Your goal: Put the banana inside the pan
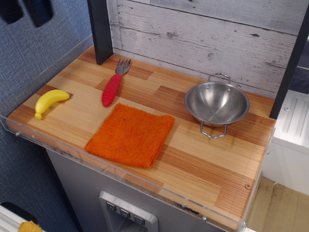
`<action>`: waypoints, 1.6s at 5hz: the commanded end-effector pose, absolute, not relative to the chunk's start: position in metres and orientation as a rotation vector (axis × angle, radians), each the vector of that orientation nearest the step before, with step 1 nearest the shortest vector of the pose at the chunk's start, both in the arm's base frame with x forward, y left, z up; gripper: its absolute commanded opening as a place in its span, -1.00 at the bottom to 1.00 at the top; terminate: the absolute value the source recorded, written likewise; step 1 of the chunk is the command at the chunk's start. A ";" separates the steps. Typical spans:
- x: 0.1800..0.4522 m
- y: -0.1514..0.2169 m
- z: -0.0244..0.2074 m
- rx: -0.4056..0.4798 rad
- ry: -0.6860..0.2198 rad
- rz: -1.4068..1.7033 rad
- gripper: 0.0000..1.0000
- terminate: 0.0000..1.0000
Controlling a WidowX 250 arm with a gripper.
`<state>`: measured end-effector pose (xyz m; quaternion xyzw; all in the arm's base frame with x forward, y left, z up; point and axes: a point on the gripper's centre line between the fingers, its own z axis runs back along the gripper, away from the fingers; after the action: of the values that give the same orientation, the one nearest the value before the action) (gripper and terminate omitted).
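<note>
The yellow toy banana (50,102) lies on the wooden counter at the far left, near the front edge. The shiny steel pan (217,103) with two wire loop handles stands empty at the right back. My gripper (24,8) shows only as two dark fingertips at the top left corner, high above the counter and behind the banana. The fingers (39,11) stand apart with nothing between them.
A fork with a red handle (112,89) lies behind an orange cloth (131,135) in the middle. A dark post (100,30) stands at the back left. A clear plastic rim (111,168) edges the counter's front and left side.
</note>
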<state>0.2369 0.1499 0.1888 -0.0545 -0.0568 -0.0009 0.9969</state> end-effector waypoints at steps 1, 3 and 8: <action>0.228 0.187 0.183 -0.049 -0.110 0.054 1.00 -1.00; 0.234 0.188 0.148 0.007 -0.109 0.148 1.00 -1.00; 0.258 0.197 0.075 -0.027 -0.171 0.048 1.00 -1.00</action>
<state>0.2580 0.1910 0.0626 -0.0272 -0.0696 0.0237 0.9969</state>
